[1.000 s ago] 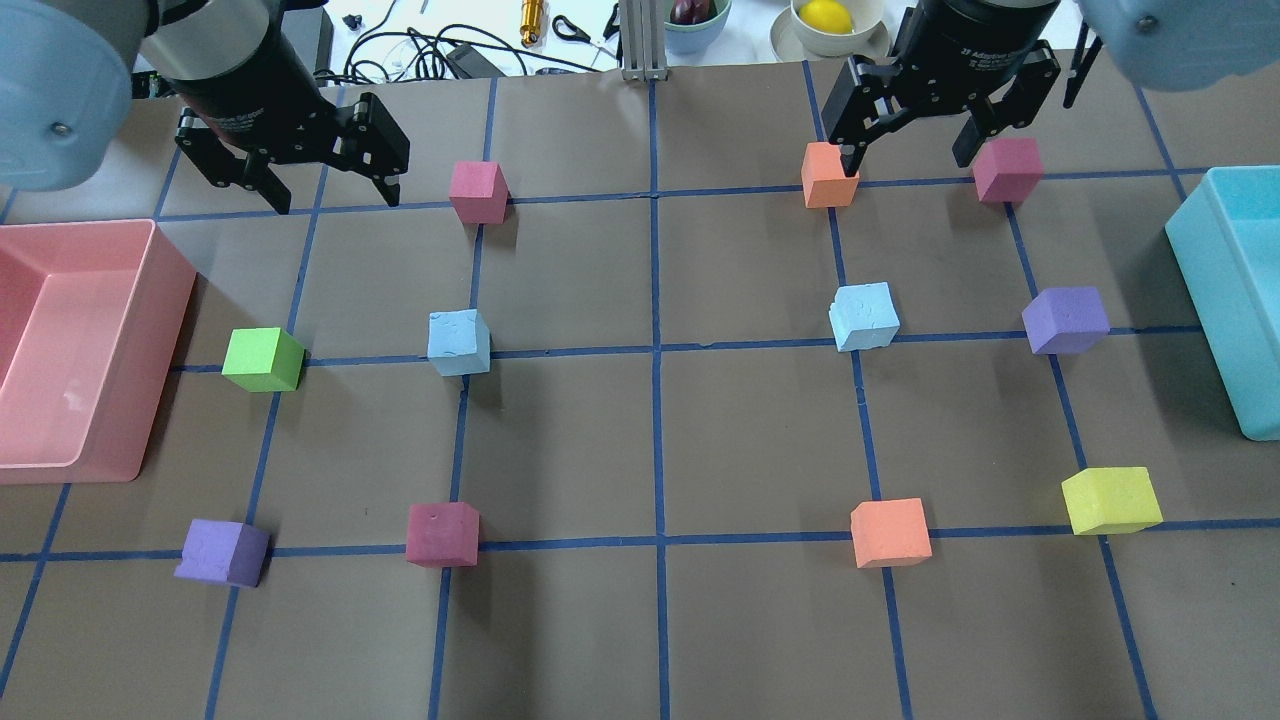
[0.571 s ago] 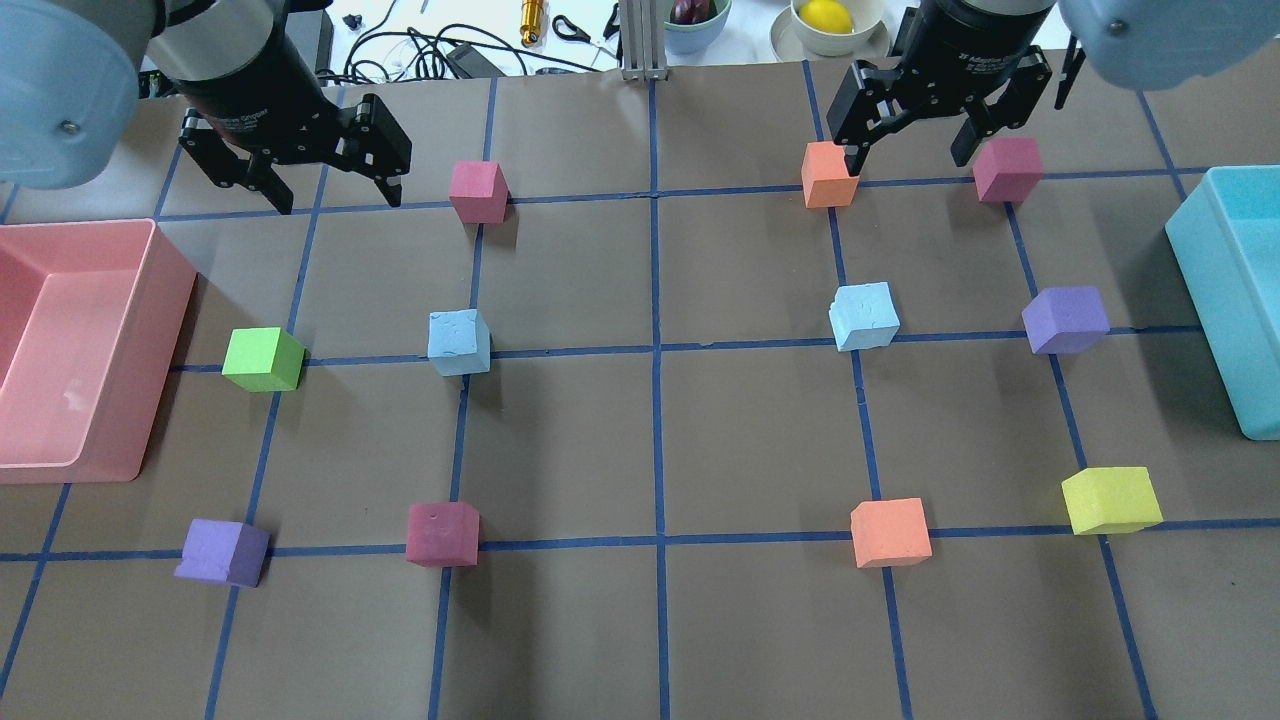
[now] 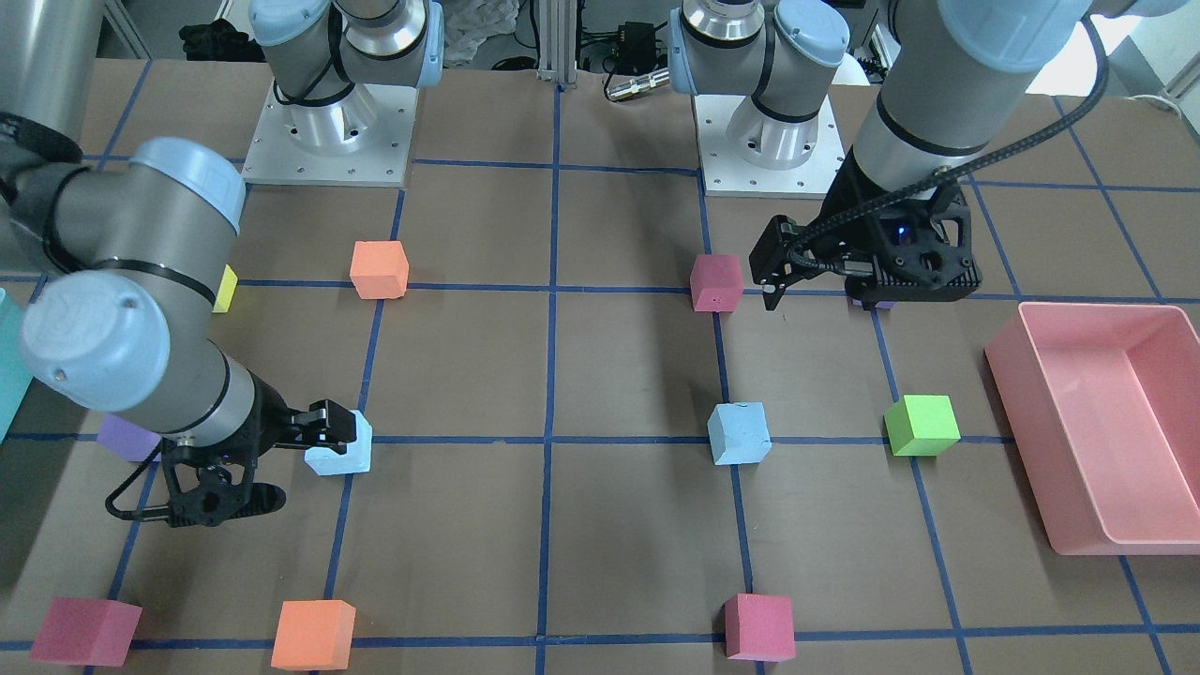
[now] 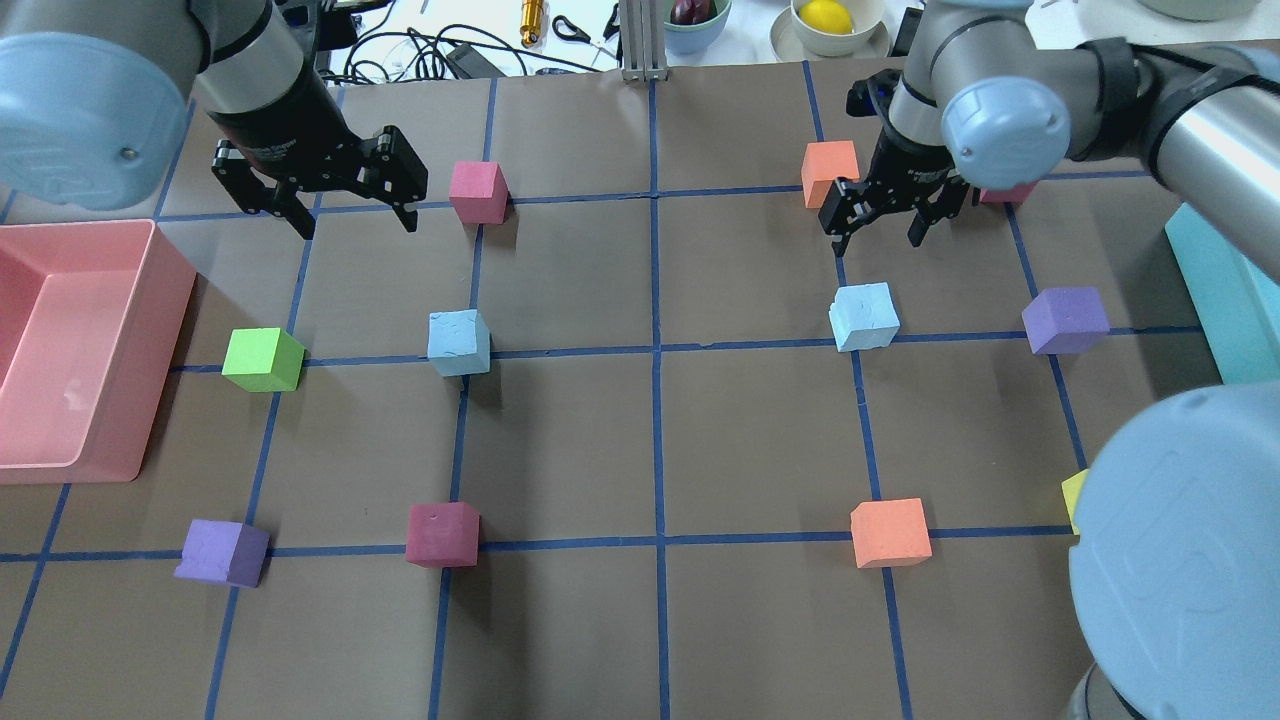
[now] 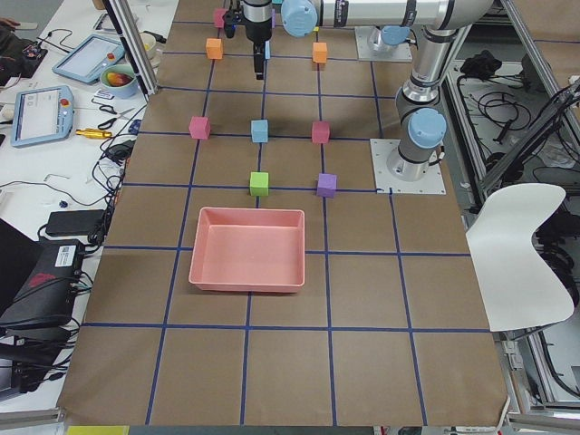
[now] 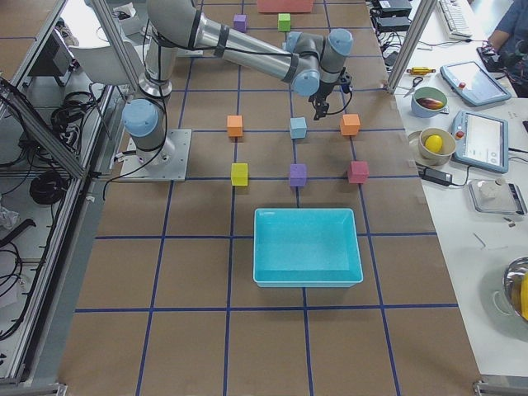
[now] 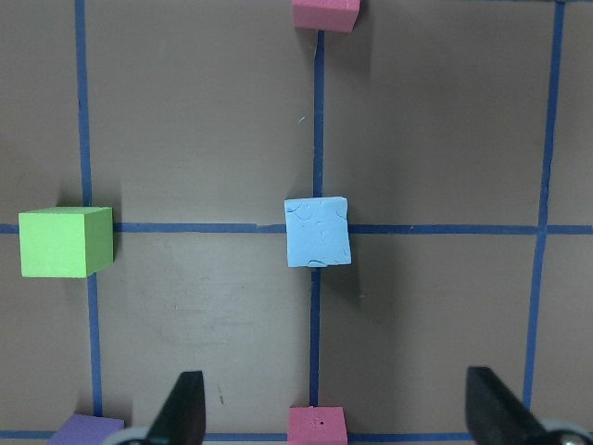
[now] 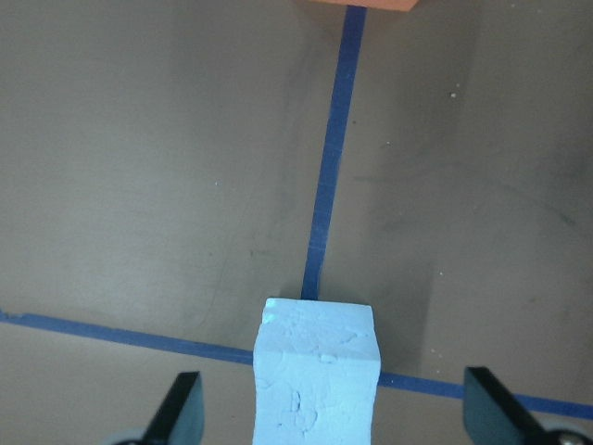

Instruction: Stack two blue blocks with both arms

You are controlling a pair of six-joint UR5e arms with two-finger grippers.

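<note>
Two pale blue blocks sit on tape crossings: the left one (image 4: 459,342) (image 3: 739,433) and the right one (image 4: 864,316) (image 3: 339,448). My left gripper (image 4: 357,225) is open and empty, hovering beyond the left block; the left wrist view shows that block (image 7: 318,232) well ahead of the fingers (image 7: 181,413). My right gripper (image 4: 877,240) is open just past the right block's far side. In the right wrist view that block (image 8: 317,371) lies between the spread fingers (image 8: 176,413), untouched.
A pink bin (image 4: 90,350) stands at the left, a teal bin (image 4: 1230,300) at the right. Other cubes lie on the grid: green (image 4: 262,359), pink (image 4: 478,191), orange (image 4: 829,170), purple (image 4: 1065,320), maroon (image 4: 442,533). My right elbow (image 4: 1180,550) covers the near right corner.
My right gripper has dropped and come from the back row toward the right blue block; its elbow has swung into view. My left gripper has shifted slightly toward the left blue block.
</note>
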